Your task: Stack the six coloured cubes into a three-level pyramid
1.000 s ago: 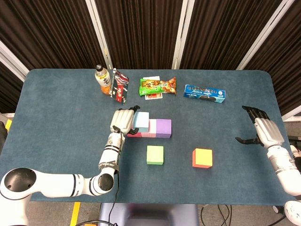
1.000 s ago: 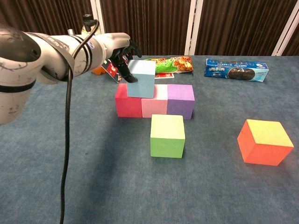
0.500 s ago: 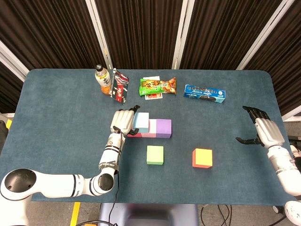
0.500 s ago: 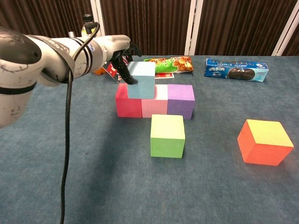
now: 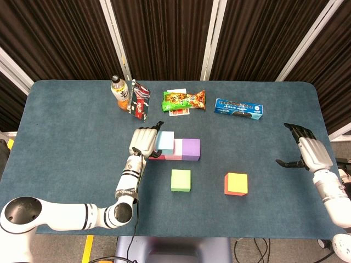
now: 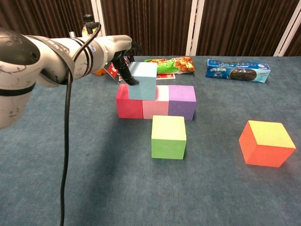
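The left hand (image 6: 123,55) is gripping the blue cube (image 6: 142,80) by its sides, seemingly light and rigid; the right hand (image 5: 307,152) is hanging released, fingers spread.

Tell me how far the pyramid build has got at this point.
Done: the base row of red cube, pink cube and purple cube. In hand: the left robot hand holds the light blue cube on the red-pink seam. Left: the green cube and orange cube lie on the table; the right robot hand is idle.
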Controlling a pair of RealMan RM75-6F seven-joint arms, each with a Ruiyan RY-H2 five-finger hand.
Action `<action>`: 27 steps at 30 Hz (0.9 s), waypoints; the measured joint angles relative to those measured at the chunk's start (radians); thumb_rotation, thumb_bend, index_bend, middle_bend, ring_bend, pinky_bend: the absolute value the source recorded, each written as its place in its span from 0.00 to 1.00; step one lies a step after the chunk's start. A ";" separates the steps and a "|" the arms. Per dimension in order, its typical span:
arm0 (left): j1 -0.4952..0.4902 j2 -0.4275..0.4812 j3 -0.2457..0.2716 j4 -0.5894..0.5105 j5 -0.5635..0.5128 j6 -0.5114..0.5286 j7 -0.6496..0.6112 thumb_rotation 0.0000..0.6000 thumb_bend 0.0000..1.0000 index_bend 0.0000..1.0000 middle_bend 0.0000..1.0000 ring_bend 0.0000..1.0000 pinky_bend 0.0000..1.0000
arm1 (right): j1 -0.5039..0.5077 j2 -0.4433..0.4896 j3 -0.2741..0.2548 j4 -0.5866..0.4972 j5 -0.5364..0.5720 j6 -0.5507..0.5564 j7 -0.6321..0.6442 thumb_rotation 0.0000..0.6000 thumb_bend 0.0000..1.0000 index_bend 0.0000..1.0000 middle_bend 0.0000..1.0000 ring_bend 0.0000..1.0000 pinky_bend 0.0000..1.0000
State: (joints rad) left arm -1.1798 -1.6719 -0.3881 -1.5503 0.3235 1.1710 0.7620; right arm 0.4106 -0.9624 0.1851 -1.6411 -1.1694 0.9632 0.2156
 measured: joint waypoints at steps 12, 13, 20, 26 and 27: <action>0.000 -0.007 0.001 0.011 0.009 -0.006 0.012 1.00 0.32 0.07 0.26 0.29 0.25 | -0.003 0.000 0.000 0.006 -0.002 -0.002 0.011 1.00 0.28 0.07 0.17 0.03 0.10; 0.000 -0.007 0.001 0.011 0.010 -0.007 0.012 1.00 0.32 0.07 0.26 0.29 0.25 | -0.003 0.000 0.000 0.007 -0.003 -0.002 0.011 1.00 0.28 0.07 0.17 0.03 0.10; 0.001 -0.011 0.001 0.011 0.010 -0.006 0.017 1.00 0.32 0.06 0.26 0.28 0.25 | -0.004 0.000 -0.001 0.009 -0.002 -0.004 0.013 1.00 0.28 0.07 0.17 0.03 0.10; -0.001 -0.010 0.002 0.006 -0.003 -0.010 0.030 1.00 0.33 0.00 0.14 0.19 0.25 | -0.005 0.000 -0.001 0.012 -0.002 -0.003 0.016 1.00 0.28 0.07 0.17 0.03 0.09; -0.001 -0.008 0.001 0.002 -0.009 -0.010 0.034 1.00 0.33 0.00 0.13 0.18 0.25 | -0.005 0.000 -0.001 0.012 -0.002 -0.004 0.017 1.00 0.28 0.07 0.17 0.03 0.09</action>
State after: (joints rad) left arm -1.1811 -1.6798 -0.3869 -1.5487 0.3149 1.1609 0.7961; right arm 0.4051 -0.9629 0.1842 -1.6293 -1.1719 0.9596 0.2330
